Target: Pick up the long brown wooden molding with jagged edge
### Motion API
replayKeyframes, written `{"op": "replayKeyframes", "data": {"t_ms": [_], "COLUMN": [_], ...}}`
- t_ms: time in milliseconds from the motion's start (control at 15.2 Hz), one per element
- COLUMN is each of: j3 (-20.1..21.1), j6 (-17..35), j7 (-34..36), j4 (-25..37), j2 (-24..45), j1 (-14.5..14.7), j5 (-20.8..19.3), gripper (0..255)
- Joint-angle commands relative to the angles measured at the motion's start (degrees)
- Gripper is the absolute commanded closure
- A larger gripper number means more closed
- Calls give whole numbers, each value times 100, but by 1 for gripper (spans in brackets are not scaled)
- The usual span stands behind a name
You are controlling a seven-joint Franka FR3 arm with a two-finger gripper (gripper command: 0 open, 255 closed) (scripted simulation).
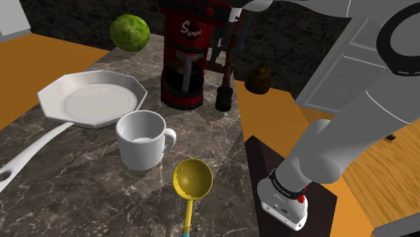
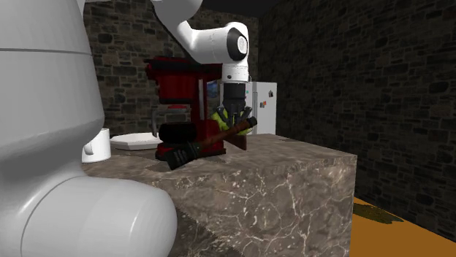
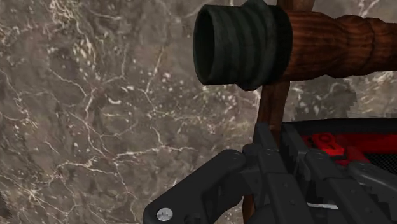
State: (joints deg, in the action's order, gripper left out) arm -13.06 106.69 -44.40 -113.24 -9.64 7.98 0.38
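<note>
The molding (image 2: pixel 212 139) is a long thin brown strip; by it is a separate turned-wood piece with a dark ribbed cap (image 2: pixel 175 157) at its low end. It hangs tilted over the marble counter (image 2: pixel 292 175), just in front of the red coffee machine. My gripper (image 2: pixel 235 120) comes down from above and is shut on the molding's upper part. In the wrist view the gripper (image 3: pixel 264 165) clasps the thin brown molding, with the ribbed cap (image 3: pixel 242 44) and thick brown shaft (image 3: pixel 337 41) beyond. In the shoulder view the cap (image 1: pixel 224 96) is at the counter's surface; contact is unclear.
A red and black coffee machine (image 1: pixel 185 54) stands right beside the molding. A white octagonal pan (image 1: pixel 91 97), a white mug (image 1: pixel 143 138) and a yellow ladle (image 1: pixel 192 178) lie nearer the stand. A green ball (image 1: pixel 129 31) sits at the back. The counter's edge (image 1: pixel 239 134) runs past the cap.
</note>
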Motion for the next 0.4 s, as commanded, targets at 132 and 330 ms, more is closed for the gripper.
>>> {"op": "replayKeyframes", "data": {"t_ms": [132,330], "j3": [17,17], "j6": [-305,-393], "j7": [23,26], "j4": [302,394], "j2": [-13,-10], "j1": [14,16], "j5": [-1,-1], "gripper": [255,255]}}
